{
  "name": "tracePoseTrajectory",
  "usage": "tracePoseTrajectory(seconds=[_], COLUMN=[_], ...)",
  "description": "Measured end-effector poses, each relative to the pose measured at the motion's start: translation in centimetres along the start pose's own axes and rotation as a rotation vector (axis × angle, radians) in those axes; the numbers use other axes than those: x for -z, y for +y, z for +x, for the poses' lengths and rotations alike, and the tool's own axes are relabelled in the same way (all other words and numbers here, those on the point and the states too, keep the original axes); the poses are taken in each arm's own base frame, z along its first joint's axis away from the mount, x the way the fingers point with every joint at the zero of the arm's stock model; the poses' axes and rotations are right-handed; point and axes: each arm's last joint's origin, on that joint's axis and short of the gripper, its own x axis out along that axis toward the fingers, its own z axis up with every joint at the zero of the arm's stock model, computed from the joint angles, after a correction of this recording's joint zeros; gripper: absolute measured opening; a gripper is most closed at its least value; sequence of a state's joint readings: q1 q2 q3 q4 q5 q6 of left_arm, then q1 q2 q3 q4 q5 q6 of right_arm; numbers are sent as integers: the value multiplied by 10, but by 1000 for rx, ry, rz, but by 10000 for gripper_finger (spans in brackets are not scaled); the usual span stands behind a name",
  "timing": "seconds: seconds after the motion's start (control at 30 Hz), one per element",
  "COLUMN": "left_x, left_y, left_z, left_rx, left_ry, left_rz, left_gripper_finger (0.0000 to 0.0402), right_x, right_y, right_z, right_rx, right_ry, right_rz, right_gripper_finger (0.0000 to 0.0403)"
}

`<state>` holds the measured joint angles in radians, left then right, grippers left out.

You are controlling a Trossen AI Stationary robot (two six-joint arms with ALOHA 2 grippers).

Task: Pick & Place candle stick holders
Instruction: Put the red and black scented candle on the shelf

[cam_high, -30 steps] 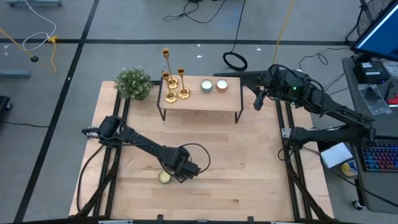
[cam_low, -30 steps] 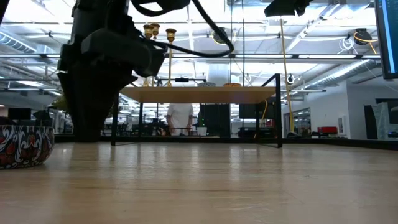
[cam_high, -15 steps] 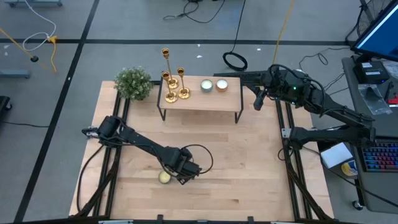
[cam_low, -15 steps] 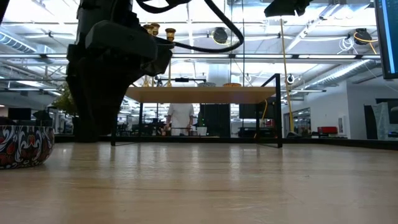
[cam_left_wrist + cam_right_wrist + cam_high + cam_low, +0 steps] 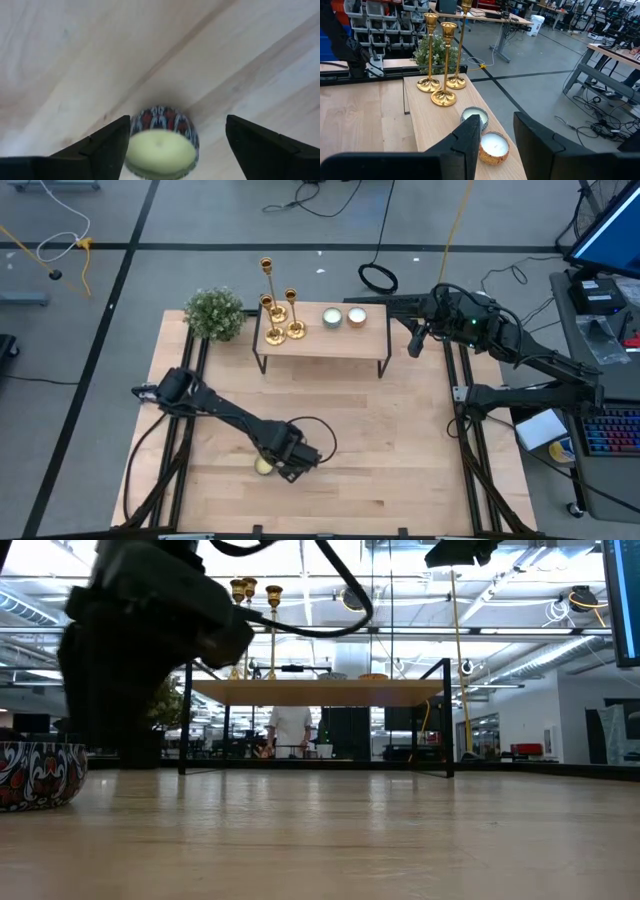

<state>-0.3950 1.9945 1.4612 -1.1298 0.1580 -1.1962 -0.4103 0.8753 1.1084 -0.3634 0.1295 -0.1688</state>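
On the wooden bench point(image 5: 400, 440), the left gripper point(image 5: 287, 463) hangs low over the near part, right above a small patterned bowl point(image 5: 161, 141) that holds a pale yellow candle point(image 5: 160, 151). In the left wrist view its two dark fingers point(image 5: 102, 145) stand wide apart, one on each side of the bowl, holding nothing. In the low view the same bowl point(image 5: 38, 773) sits on the wood at the edge of the picture, with the dark bulk of the left arm above it.

The three gold candle stick holders point(image 5: 280, 305) stand upright in a tight cluster at one end of a small raised shelf point(image 5: 340, 342) on black legs, at the far side of the bench. Two candles in tins point(image 5: 343, 318) sit side by side on the same shelf, near them but apart. A green bushy plant point(image 5: 214, 313) stands just beside the shelf end nearest the candle stick holders.

The right gripper point(image 5: 495, 132) hovers beyond the other end of the shelf, aimed along it. Its fingers point(image 5: 465, 140) are parted by a narrow gap and empty; the tins point(image 5: 485, 132) lie nearest them, and the candle stick holders point(image 5: 442, 75) farther on.
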Motion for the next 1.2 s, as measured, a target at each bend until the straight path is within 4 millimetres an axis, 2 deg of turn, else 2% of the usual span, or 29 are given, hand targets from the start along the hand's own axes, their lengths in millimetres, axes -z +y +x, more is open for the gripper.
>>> tracePoseTrajectory(seconds=[0.3,0.67,1.03,1.2], left_x=[14,23,23,24], left_y=[0,-4,-3,-3], left_z=[2,4,4,4], left_rx=[-63,-53,-72,-62], left_ry=[-14,4,-42,-8], left_rz=[-96,-68,-55,-61], left_gripper_finger=[299,314,370,397], right_x=[0,0,0,0], right_y=[0,0,0,0], right_z=[0,0,0,0], right_rx=[0,0,0,0], right_ry=[0,0,0,0], right_rz=[0,7,7,7], right_gripper_finger=[114,114,114,114])
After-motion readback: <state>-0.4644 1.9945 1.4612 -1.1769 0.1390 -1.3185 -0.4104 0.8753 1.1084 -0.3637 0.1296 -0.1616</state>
